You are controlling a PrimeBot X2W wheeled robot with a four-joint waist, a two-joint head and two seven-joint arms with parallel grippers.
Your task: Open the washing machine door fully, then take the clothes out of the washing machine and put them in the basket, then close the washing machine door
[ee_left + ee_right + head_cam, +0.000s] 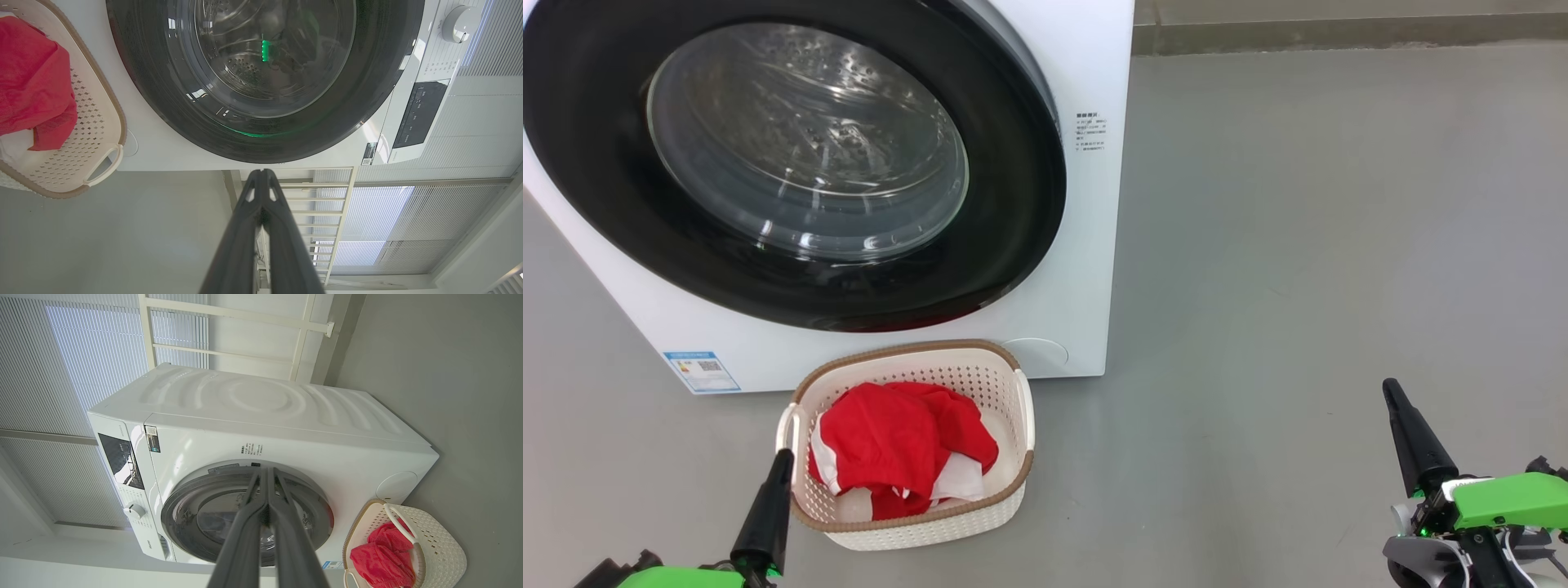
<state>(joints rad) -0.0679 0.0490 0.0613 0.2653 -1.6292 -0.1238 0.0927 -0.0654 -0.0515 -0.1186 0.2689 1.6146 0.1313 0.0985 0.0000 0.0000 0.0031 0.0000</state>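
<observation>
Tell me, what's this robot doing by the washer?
A two-armed robot is doing laundry. The red clothes lie in the basket on the floor before the washing machine, and the washing machine door looks shut. Its left hand and right hand are both closed, hold nothing and hover clear of the machine. The job looks about finished.

Bright, even daylight; sharp; wide-angle wrist views
</observation>
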